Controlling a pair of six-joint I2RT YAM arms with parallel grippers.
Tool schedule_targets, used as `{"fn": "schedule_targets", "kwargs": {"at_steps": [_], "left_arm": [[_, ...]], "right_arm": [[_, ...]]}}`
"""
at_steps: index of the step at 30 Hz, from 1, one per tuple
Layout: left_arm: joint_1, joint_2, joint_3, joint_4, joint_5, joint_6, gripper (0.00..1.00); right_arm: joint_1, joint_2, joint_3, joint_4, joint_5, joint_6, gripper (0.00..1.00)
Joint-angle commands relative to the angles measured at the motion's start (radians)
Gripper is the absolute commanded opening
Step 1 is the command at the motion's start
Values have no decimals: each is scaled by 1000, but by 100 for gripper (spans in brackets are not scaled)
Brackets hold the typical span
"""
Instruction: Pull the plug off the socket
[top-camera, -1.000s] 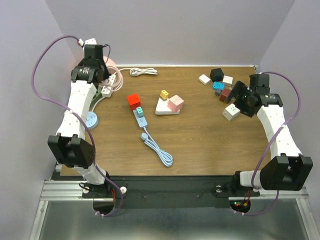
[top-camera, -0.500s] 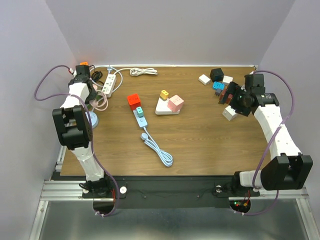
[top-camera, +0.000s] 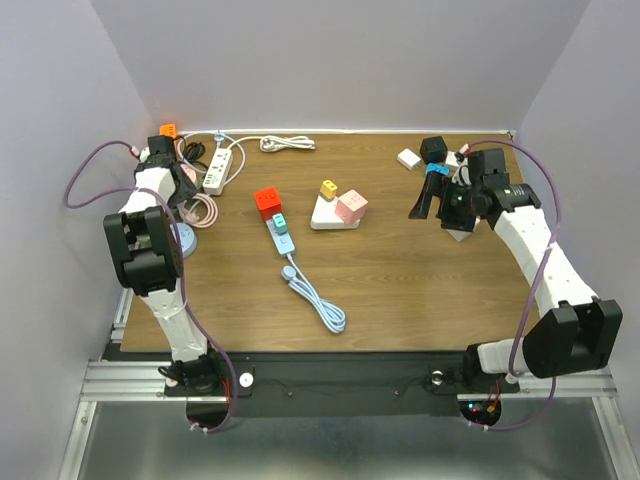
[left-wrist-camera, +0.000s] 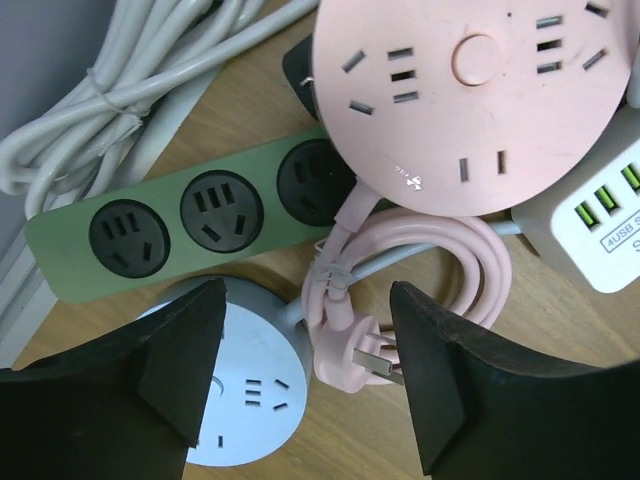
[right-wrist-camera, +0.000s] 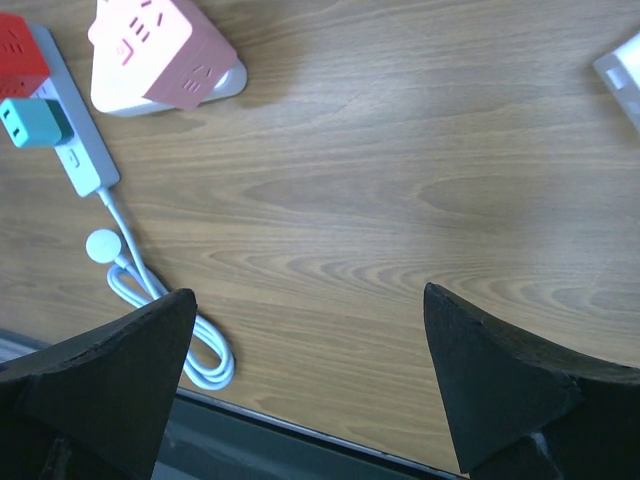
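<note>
One teal plug (right-wrist-camera: 35, 121) well left of right claw (right-wrist-camera: 310, 295).

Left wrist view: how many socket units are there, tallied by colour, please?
Pink round unit: 1
Green strip: 1
Pale blue-grey round unit: 1
White USB unit: 1
Total: 4

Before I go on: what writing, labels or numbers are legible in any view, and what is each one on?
"4USB": printed label on the white USB power strip, left wrist view; the line below it is cut off at the frame edge.
Small white mark on the pink round socket: too small to read.
Top and right wrist views: no legible text.
</note>
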Motion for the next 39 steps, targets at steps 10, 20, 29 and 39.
{"fn": "schedule_targets", "kwargs": {"at_steps": [10, 20, 29, 39], "left_arm": [[-40, -429, -86, -56, 178, -55, 78], [-322, -748, -309, -13, 462, -138, 78], [-370, -903, -451, -42, 477, -155, 78], [-368, -952, -504, -71, 479, -149, 78]], "right_arm": [[131, 134, 136, 42, -4, -25, 100], [283, 381, 317, 215, 167, -201, 100], [285, 548, 450, 297, -62, -477, 100], [286, 703, 521, 297, -198, -514, 100]]}}
